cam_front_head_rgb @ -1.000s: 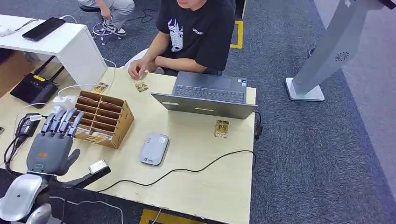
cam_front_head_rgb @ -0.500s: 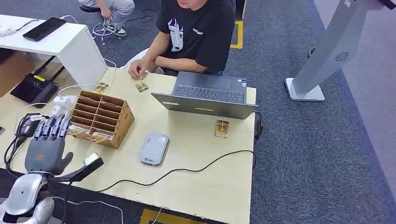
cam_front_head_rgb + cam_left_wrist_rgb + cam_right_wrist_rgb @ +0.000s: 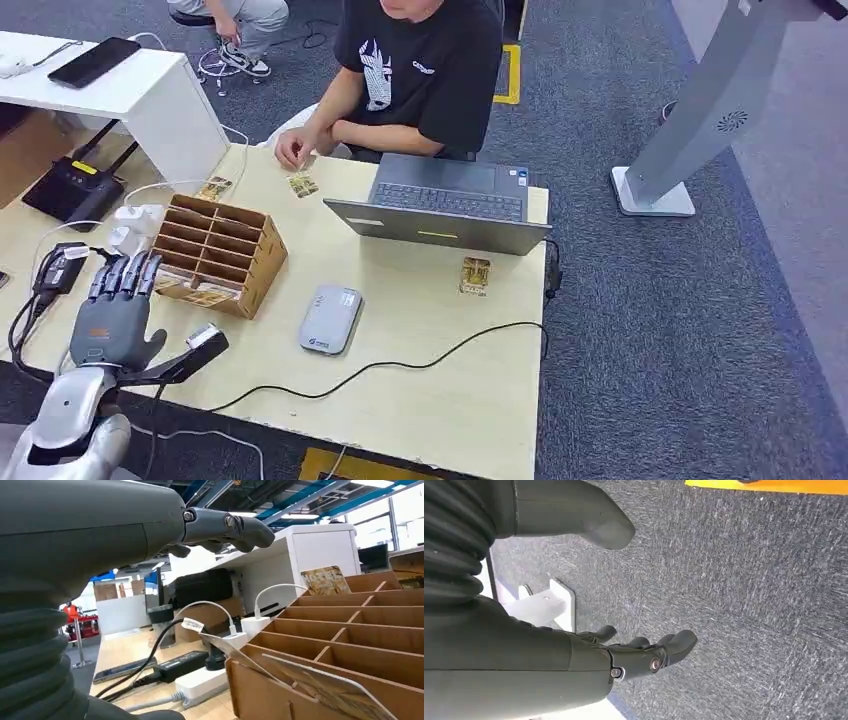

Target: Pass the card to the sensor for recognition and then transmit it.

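In the head view one wooden table [image 3: 440,400] fills the lower left and middle of the frame. On it I count one cardboard box [image 3: 220,254] with many small compartments, one grey sensor [image 3: 330,319] near the middle, one open laptop [image 3: 445,205] above it, and one black cable [image 3: 400,362] running across the lower part.

Loose cards on the table are three: one card [image 3: 474,275] right of the sensor and just below the laptop, one second card [image 3: 302,184] in the upper middle near the person's hand [image 3: 291,150], and one third card [image 3: 214,188] just above the box. In the box, the compartments along its lower edge hold cards [image 3: 207,296] that lean outward; how many I cannot tell. The other compartments look bare.

The left hand [image 3: 113,305] is at the lower left of the frame, just beside the left side of the box, fingers stretched out side by side and holding nothing. In the left wrist view its fingers [image 3: 227,527] hang above the compartments without touching them.

The right hand [image 3: 644,655] hangs over grey carpet in the right wrist view, fingers loosely extended and apart, with nothing in them.

At the upper left stand one white side table [image 3: 130,90] with one black phone [image 3: 94,61] on it.
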`<state>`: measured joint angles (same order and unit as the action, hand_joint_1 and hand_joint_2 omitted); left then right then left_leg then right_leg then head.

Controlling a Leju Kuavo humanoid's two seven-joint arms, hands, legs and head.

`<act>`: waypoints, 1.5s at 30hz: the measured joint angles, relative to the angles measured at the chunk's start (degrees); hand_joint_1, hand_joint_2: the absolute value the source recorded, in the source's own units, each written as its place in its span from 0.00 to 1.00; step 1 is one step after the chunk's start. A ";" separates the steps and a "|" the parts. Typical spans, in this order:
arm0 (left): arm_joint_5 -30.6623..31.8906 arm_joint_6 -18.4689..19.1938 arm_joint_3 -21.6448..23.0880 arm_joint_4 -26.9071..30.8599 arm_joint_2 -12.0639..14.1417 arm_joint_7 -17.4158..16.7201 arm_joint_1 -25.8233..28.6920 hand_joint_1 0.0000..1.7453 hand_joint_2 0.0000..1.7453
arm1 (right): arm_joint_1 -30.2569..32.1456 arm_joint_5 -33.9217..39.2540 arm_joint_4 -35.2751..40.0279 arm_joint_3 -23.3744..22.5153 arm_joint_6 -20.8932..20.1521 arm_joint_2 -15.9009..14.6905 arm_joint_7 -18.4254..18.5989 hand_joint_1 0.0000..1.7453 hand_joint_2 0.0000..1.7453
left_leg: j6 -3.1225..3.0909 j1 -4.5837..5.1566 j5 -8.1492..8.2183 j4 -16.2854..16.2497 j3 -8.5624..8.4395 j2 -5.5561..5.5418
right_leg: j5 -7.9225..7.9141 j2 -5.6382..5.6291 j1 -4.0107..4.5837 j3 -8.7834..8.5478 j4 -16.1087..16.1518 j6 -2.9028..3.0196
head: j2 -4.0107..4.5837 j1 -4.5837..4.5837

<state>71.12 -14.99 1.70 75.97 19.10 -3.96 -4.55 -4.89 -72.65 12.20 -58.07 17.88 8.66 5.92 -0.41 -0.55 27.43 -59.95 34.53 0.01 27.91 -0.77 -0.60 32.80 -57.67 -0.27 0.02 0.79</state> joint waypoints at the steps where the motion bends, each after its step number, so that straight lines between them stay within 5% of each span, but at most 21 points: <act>1: 0.00 0.00 -0.02 -0.09 -0.04 0.00 0.00 0.00 1.00 | -0.01 0.00 0.00 0.07 0.00 0.00 0.00 0.00 1.00 | 0.00 0.00 0.00 0.00 0.00 0.00 | 0.00 0.00 0.00 0.00 0.00 0.00 | 0.02 0.00; 15: 1.12 -0.55 -0.02 -2.30 -1.07 0.55 -2.10 0.00 1.00 | -0.01 -0.68 0.00 0.28 -0.26 0.00 -0.17 0.00 1.00 | 0.00 0.00 0.00 0.00 0.00 -0.01 | 0.00 0.00 0.00 0.00 0.00 0.00 | 0.00 0.00; 26: 0.92 1.25 2.14 -8.02 -3.93 2.05 -11.52 0.00 1.00 | -0.22 -1.33 0.00 1.01 -0.85 -0.02 -0.13 0.00 1.00 | -0.10 0.01 -0.07 -0.03 -0.01 -0.06 | -0.07 0.04 0.00 -0.01 0.02 -0.08 | 0.00 0.00; 45: -0.44 1.22 3.48 -12.52 -5.57 2.54 -13.90 0.00 1.00 | -0.20 -1.75 0.00 1.57 -0.85 -0.02 -0.35 0.00 1.00 | -0.10 0.01 -0.07 -0.04 0.00 -0.04 | -0.07 0.04 -0.01 0.00 0.02 -0.09 | 0.00 0.00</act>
<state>70.68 -13.77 5.18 63.45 13.53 -1.42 -18.45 -5.10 -74.40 12.20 -56.50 17.03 8.63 5.57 -0.51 -0.54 27.36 -59.98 34.53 -0.03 27.84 -0.74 -0.60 32.80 -57.65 -0.36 0.02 0.79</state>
